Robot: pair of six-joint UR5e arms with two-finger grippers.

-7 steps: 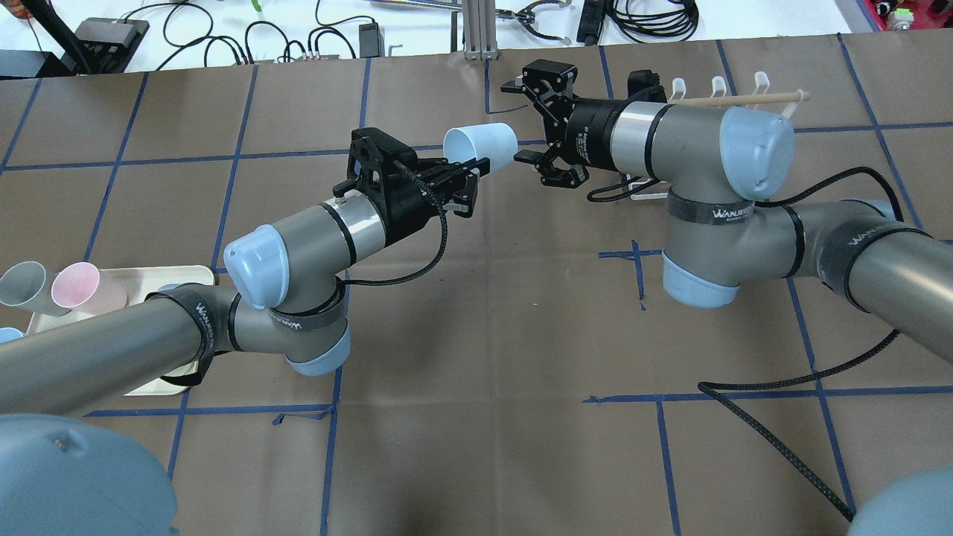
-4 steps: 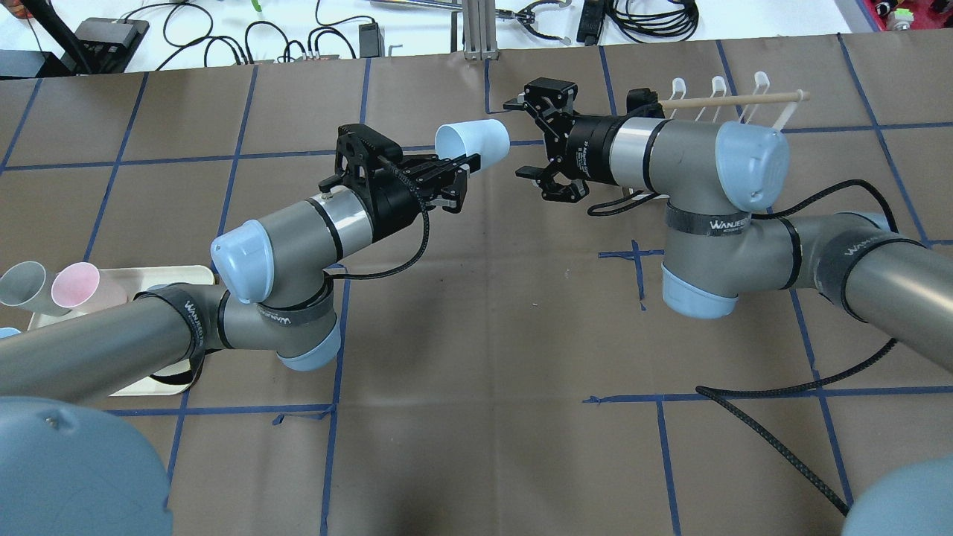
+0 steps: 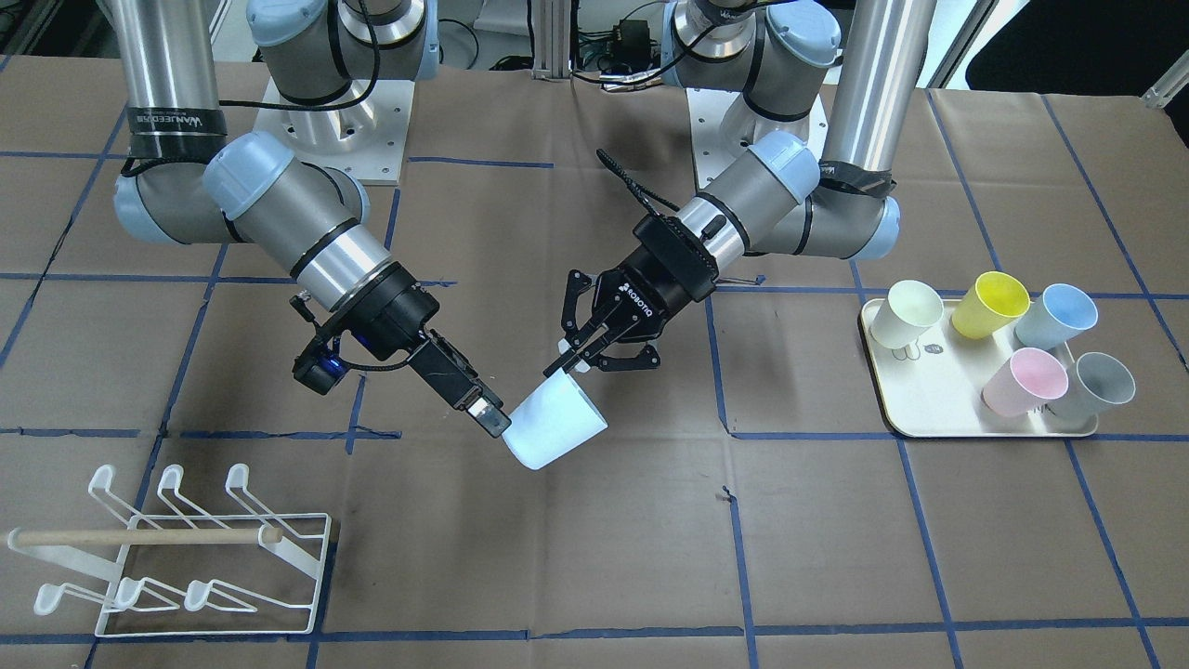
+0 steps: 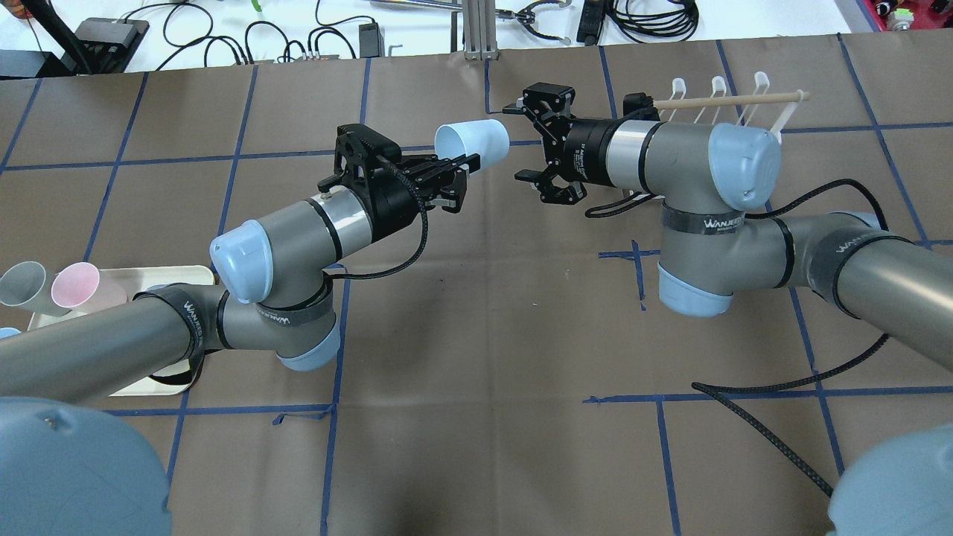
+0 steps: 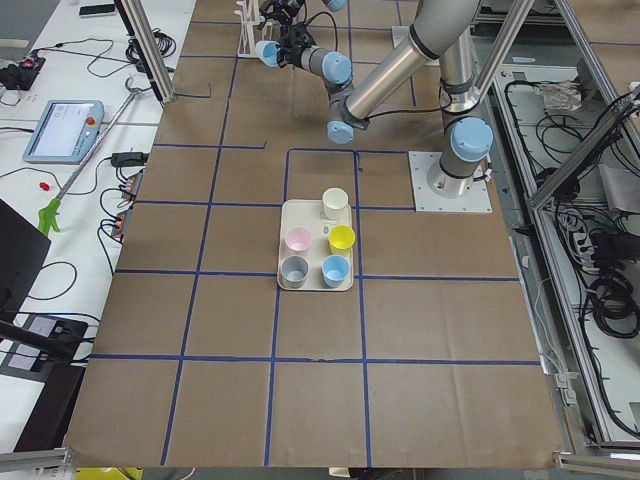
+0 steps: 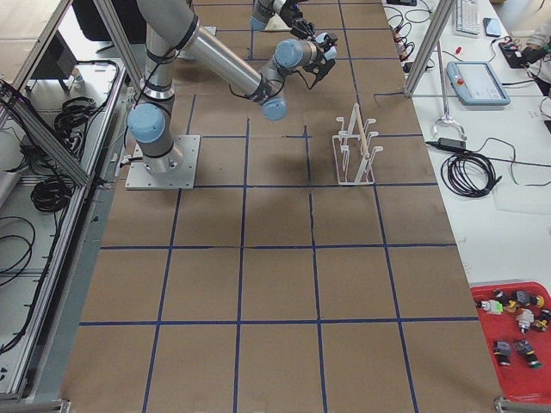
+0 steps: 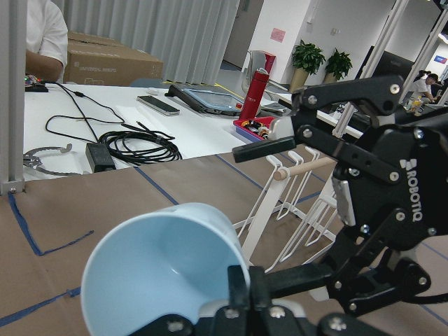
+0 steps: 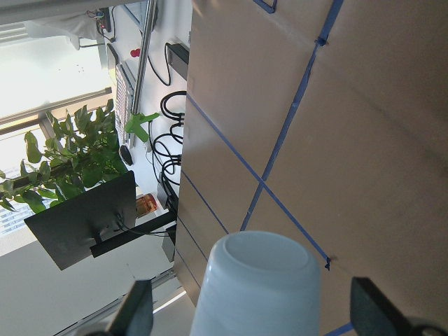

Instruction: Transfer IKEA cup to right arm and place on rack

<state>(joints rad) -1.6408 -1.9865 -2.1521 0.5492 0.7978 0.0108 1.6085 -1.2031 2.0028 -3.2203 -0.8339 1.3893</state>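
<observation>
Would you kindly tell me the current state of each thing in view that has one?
cup: held off the table, roughly on its side.
left end effector: shut on the cup's rim.
right end effector: open, facing the cup's base.
rack: no cup on it.
spare cups: five, upright on the tray.

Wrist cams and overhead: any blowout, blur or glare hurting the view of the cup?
Right wrist view: the window area at upper left is blown out; the pale-blue plastic cup looks almost white; the dark fingertips at the bottom edge are blurred. Left wrist view: cup evenly lit, rim crisp. Overhead view: even light, soft shadows, no glare on the matte brown table.
</observation>
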